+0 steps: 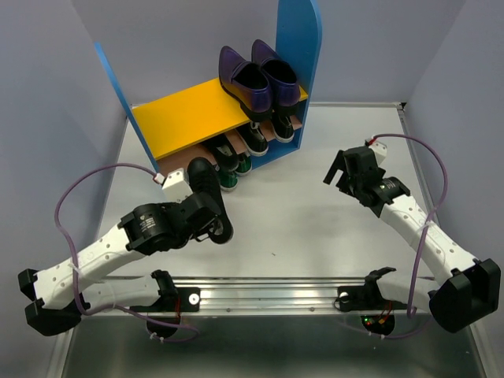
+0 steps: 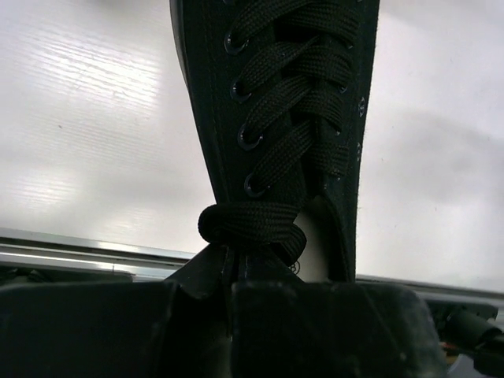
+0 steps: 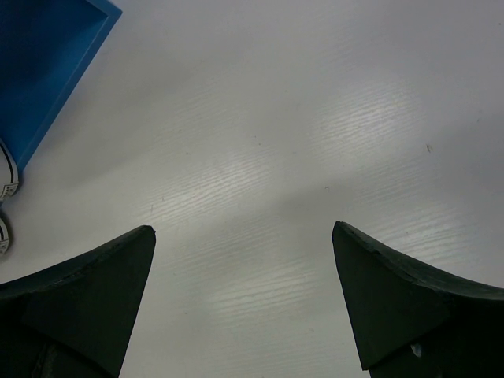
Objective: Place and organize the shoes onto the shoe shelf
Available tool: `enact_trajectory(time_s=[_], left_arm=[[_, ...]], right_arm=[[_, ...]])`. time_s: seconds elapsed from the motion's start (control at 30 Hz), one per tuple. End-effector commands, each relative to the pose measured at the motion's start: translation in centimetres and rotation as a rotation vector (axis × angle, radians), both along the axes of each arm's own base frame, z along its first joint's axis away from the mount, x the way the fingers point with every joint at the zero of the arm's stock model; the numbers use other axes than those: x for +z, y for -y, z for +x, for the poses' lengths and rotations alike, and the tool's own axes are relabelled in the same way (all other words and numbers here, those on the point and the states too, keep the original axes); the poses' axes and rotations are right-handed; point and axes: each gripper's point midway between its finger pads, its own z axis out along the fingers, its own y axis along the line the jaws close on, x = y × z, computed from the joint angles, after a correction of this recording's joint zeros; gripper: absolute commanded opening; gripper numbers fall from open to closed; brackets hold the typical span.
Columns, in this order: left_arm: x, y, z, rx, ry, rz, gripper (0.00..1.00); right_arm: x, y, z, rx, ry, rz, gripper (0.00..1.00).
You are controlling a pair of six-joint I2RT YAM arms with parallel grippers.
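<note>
My left gripper is shut on the heel end of a black canvas lace-up sneaker and holds it in front of the shoe shelf, toe toward the shelf. In the left wrist view the sneaker fills the middle, and its lace knot sits right at my left gripper. Two glossy purple loafers stand on the right end of the yellow top board. Green sneakers and other dark shoes sit on the lower board. My right gripper is open and empty over bare table.
The shelf's right blue side panel stands left of my right gripper, and its corner shows in the right wrist view. The left half of the yellow top board holds no shoes. A metal rail runs along the near table edge.
</note>
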Motion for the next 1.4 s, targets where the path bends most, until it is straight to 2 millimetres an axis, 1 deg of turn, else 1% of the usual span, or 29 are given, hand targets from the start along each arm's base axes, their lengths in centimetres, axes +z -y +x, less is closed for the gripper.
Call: enact_trajectory(time_s=[0.0, 0.1, 0.13, 0.2, 0.23, 0.33, 0.37, 0.4, 0.43, 0.53, 0.6, 0.7, 0.73, 0.8, 0.83, 0.93, 0.97, 1.07, 1.13, 1.23, 1.37], left_arm=[[3.3, -2.0, 2.3, 0.147, 0.125, -0.063, 0.00], [3.5, -3.3, 3.2, 0.192, 0.134, -0.033, 0.00], [3.8, -4.2, 3.7, 0.217, 0.145, -0.007, 0.00], [3.9, -5.0, 4.4, 0.240, 0.153, 0.031, 0.00], [3.8, -5.7, 5.0, 0.252, 0.150, 0.068, 0.00], [3.6, -6.0, 6.1, 0.245, 0.152, 0.098, 0.00], [3.5, -6.6, 6.5, 0.242, 0.149, 0.130, 0.00], [3.5, -6.5, 6.9, 0.254, 0.153, 0.115, 0.00], [3.3, -6.2, 7.4, 0.223, 0.156, 0.126, 0.00], [3.0, -6.3, 8.4, 0.196, 0.155, 0.149, 0.00], [3.3, -5.8, 9.3, 0.184, 0.174, 0.130, 0.00], [3.8, -5.9, 10.5, 0.183, 0.189, 0.152, 0.00], [4.0, -6.1, 10.9, 0.188, 0.196, 0.162, 0.00], [3.8, -6.4, 11.8, 0.185, 0.193, 0.195, 0.00], [3.7, -6.7, 12.6, 0.189, 0.189, 0.214, 0.00], [3.7, -6.7, 13.8, 0.178, 0.184, 0.228, 0.00], [3.5, -7.0, 14.5, 0.182, 0.180, 0.243, 0.00], [3.7, -7.4, 15.7, 0.187, 0.180, 0.250, 0.00], [3.8, -8.1, 16.4, 0.194, 0.181, 0.256, 0.00], [4.6, -8.5, 17.5, 0.196, 0.202, 0.251, 0.00], [5.0, -8.5, 18.8, 0.206, 0.209, 0.257, 0.00]], right_arm=[[1.7, -0.4, 1.1, 0.003, 0.064, 0.026, 1.00], [1.7, -0.5, 1.1, 0.008, 0.063, 0.030, 1.00], [1.7, -0.6, 1.2, 0.011, 0.062, 0.032, 1.00], [1.7, -0.8, 1.3, 0.016, 0.062, 0.040, 1.00], [1.8, -0.9, 1.3, 0.019, 0.066, 0.042, 1.00], [2.0, -1.0, 1.4, 0.021, 0.070, 0.048, 1.00], [2.1, -1.0, 1.4, 0.021, 0.072, 0.049, 1.00], [2.2, -1.0, 1.4, 0.022, 0.074, 0.048, 1.00], [2.3, -1.0, 1.4, 0.023, 0.076, 0.048, 1.00], [2.3, -0.9, 1.4, 0.024, 0.078, 0.045, 1.00], [2.3, -0.9, 1.3, 0.025, 0.077, 0.046, 1.00], [2.3, -0.9, 1.3, 0.024, 0.078, 0.045, 1.00], [2.3, -0.9, 1.3, 0.025, 0.079, 0.045, 1.00], [2.3, -0.9, 1.4, 0.026, 0.077, 0.045, 1.00], [2.3, -1.0, 1.5, 0.026, 0.075, 0.042, 1.00], [2.5, -1.1, 1.7, 0.029, 0.078, 0.042, 1.00], [2.4, -1.1, 1.8, 0.031, 0.075, 0.038, 1.00], [2.6, -1.0, 1.9, 0.031, 0.078, 0.032, 1.00], [2.5, -0.9, 1.9, 0.030, 0.076, 0.020, 1.00], [2.3, -0.8, 2.0, 0.028, 0.071, 0.013, 1.00], [2.3, -0.8, 2.0, 0.030, 0.072, 0.011, 1.00]])
